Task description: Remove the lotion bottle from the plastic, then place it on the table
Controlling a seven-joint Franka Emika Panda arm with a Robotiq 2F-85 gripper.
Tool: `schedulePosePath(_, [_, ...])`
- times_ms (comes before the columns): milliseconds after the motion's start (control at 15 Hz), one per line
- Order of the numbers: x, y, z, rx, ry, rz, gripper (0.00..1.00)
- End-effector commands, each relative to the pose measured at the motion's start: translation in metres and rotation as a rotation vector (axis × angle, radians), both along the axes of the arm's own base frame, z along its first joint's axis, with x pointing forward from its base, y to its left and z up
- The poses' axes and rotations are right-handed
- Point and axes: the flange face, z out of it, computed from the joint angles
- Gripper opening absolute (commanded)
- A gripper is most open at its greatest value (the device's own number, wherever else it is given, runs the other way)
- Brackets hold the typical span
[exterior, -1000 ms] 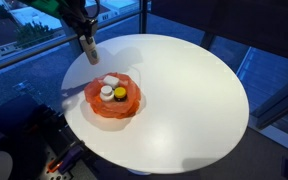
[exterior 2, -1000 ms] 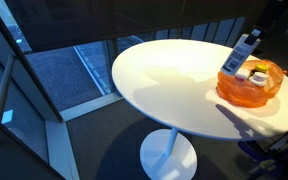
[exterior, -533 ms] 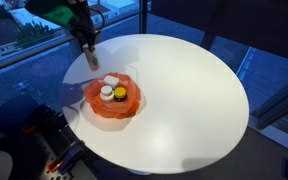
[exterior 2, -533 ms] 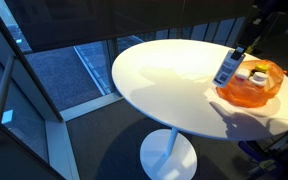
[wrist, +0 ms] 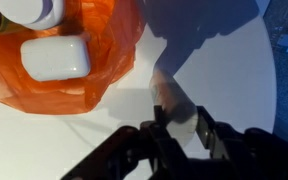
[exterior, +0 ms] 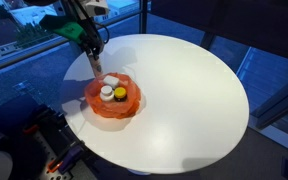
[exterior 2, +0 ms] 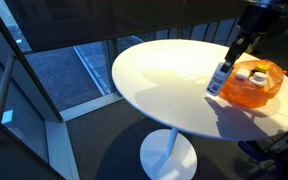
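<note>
Around you, tall glass panels (exterior 2: 84, 65) in dark frames look down on buildings (exterior: 9, 45) outside. The round white table (exterior 2: 164, 75) stands on 1 white pedestal foot (exterior 2: 167, 157) over a dark floor (exterior 2: 94, 150). The light is dim and bluish.

Indoor light lit the table (exterior: 184, 90) brightly, and its white top shone with almost no detail in both exterior views. The windows and floor around it were dim and bluish. A soft grey shadow lay on the table beside the plastic (exterior 2: 249, 95). In the wrist view the gripper (wrist: 181, 125) was dark and blurry, and the lotion bottle (wrist: 174, 100) was a pale smear. All the pictures were small and grainy.
</note>
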Motion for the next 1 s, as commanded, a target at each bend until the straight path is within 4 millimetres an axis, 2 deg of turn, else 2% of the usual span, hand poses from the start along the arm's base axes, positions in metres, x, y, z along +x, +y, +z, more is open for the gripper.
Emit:
schedulePosePath(0, [0.01,0.0,-0.008,-0.007,-0.008,-0.007,0.11])
schedulePosePath(133, [0.01,-0.002,-0.012,-0.004,0.001,-0.01,0.11])
schedulePosePath(267, [0.008,-0.004,-0.01,0.002,0.008,-0.007,0.41])
schedulePosePath(333, [0.007,-0.006,-0.007,0.009,0.01,-0.006,0.62])
schedulePosePath(667, [-0.004,-0.025,0.022,0.012,0.011,-0.008,0.98])
schedulePosePath(933, [-0.012,-0.055,0.061,0.005,0.002,-0.059,1.0])
